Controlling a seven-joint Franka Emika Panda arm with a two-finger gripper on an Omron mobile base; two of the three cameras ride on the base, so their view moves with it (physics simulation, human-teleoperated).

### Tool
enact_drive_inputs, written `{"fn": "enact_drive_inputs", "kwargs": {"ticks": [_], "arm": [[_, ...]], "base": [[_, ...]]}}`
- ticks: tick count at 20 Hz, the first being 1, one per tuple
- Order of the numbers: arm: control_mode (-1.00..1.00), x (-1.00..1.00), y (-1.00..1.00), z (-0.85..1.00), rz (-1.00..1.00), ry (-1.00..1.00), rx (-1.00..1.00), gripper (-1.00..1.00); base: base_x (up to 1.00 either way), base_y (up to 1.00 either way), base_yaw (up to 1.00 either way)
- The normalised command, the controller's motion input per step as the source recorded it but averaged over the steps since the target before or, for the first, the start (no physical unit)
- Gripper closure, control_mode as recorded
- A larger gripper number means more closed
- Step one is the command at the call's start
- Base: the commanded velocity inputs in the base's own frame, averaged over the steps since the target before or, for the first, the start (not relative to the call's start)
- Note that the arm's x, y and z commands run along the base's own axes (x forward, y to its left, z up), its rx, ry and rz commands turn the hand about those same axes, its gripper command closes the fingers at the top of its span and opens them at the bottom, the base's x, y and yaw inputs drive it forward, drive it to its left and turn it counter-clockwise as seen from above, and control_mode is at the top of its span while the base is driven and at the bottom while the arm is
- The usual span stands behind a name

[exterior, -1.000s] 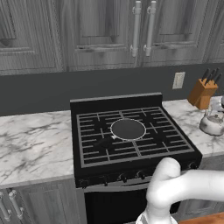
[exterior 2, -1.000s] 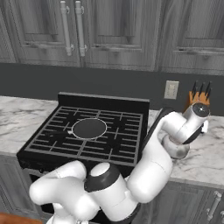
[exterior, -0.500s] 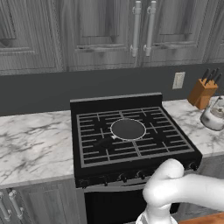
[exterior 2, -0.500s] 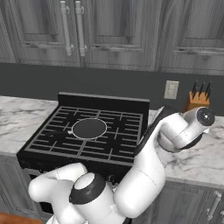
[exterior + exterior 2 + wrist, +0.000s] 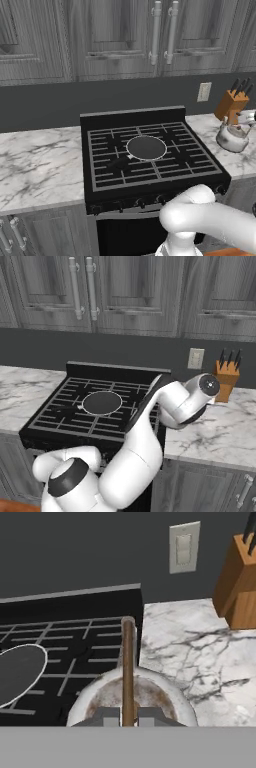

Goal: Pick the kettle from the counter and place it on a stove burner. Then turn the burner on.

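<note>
The shiny silver kettle [image 5: 232, 138] hangs just right of the stove, over the white marble counter [image 5: 243, 162]. In the hand view the kettle [image 5: 131, 698] sits right below the hand. My gripper [image 5: 128, 716] is shut on its thin arched handle [image 5: 128, 657]. The handle runs straight between the two dark fingertips [image 5: 107, 716]. The black grate of the stove burner [image 5: 192, 150] lies to the kettle's left, and the same stove burner [image 5: 85, 662] shows at the left of the hand view. In the right base view my forearm covers the kettle.
A round flat dark disc [image 5: 146, 148] with a pale rim lies at the cooktop's middle. A wooden knife block [image 5: 231, 104] stands behind the kettle, by a wall outlet [image 5: 204, 92]. Stove knobs [image 5: 142, 202] line the front panel. Marble counter [image 5: 40, 165] also runs left of the stove.
The kettle has risen a little off the counter and moved left toward the stove with the hand. The gripper has stayed shut on the handle.
</note>
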Motion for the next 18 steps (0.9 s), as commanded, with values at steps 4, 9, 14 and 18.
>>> {"fn": "enact_drive_inputs", "kwargs": {"ticks": [4, 9, 14, 18], "arm": [[-1.0, 0.0, 0.94, 0.0, 0.0, 0.0, -0.1, 1.0], [-1.0, 0.0, 0.81, 0.0, 0.0, 0.0, -0.15, 1.0], [-1.0, 0.0, 0.58, 0.0, 0.0, 0.0, -0.14, 1.0], [-1.0, 0.06, 0.61, 0.0, 0.0, 0.0, -0.09, 1.0]], "base": [[0.0, 0.0, 0.0], [0.0, 0.0, 0.0], [0.0, 0.0, 0.0], [0.0, 0.0, 0.0]]}}
